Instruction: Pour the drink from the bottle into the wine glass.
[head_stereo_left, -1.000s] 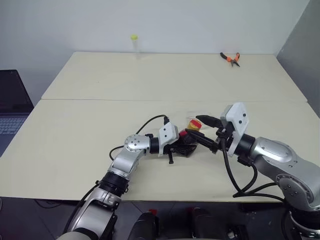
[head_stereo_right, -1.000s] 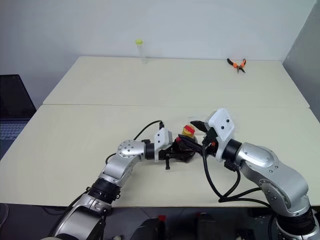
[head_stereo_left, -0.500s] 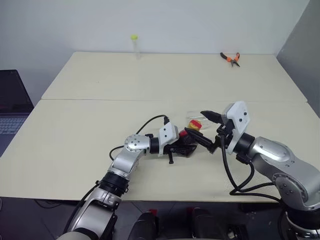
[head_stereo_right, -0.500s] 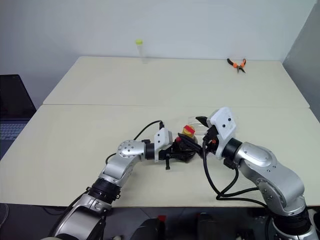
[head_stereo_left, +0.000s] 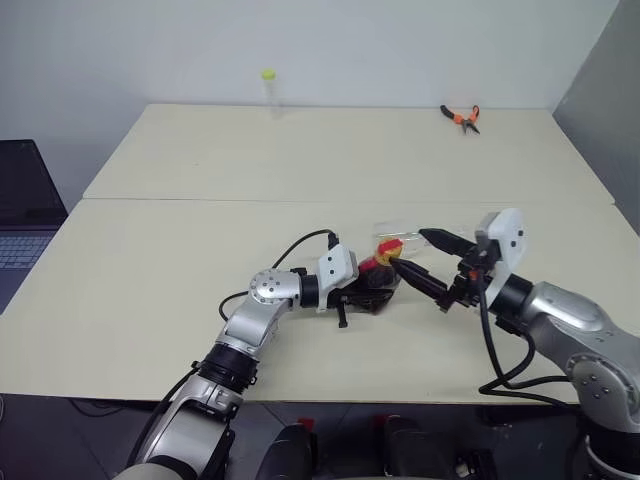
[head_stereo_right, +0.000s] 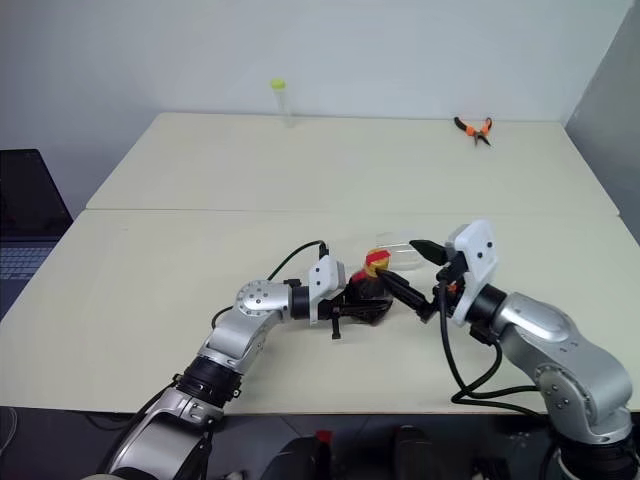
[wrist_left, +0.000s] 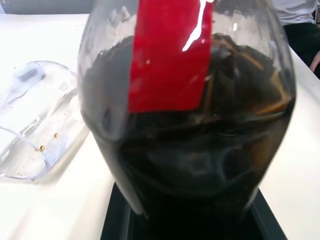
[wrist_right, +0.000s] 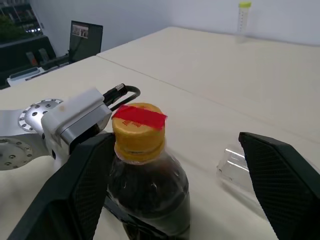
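The counter (head_stereo_left: 180, 260) carried the bottle (wrist_right: 147, 187) upright near its front edge, clamped low by the left claw (head_stereo_left: 362, 297). The right claw (head_stereo_left: 422, 262), jaws apart, flanked the yellow cap (wrist_right: 138, 131); unscrewing seemingly came next. The wine glass (wrist_left: 30, 120) lay toppled beside the bottle.

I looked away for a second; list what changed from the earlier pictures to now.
The right hand opened its fingers and drew back to the right, off the bottle's yellow cap, which now sits between the spread fingers untouched. The left hand kept its shut grip on the bottle in the same spot. The wine glass, lying on the table, the tube and the pliers stayed put.
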